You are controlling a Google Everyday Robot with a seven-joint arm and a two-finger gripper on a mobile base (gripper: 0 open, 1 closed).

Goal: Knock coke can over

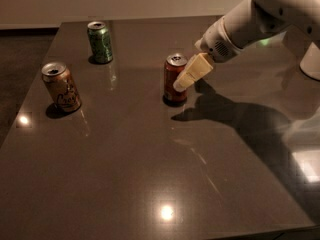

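**Claw at the upright coke can, mid-table**

The dark, glossy table (150, 174) carries three cans, all standing upright. Toward the near edge the surface holds only a bright light reflection (166, 212).

Close to the left edge, about halfway back, stands the tan can (62, 86), silver top up, well apart from the other two.

The coke can (171, 79) stands near the middle of the table, a little toward the far edge, with its base flat on the surface. The claw (181, 84), cream-coloured, slants down from the right. Its tip lies against the upper right side of the coke can as seen here. Whether the two actually touch cannot be told, but the claw is released, not clenched.

The claw's shadow (230, 114) spreads over the table to the right of the coke can, toward the right edge.

The white arm (245, 26) rises from the claw up and to the right, above the far right corner.

The green can (100, 42) stands near the far left corner.
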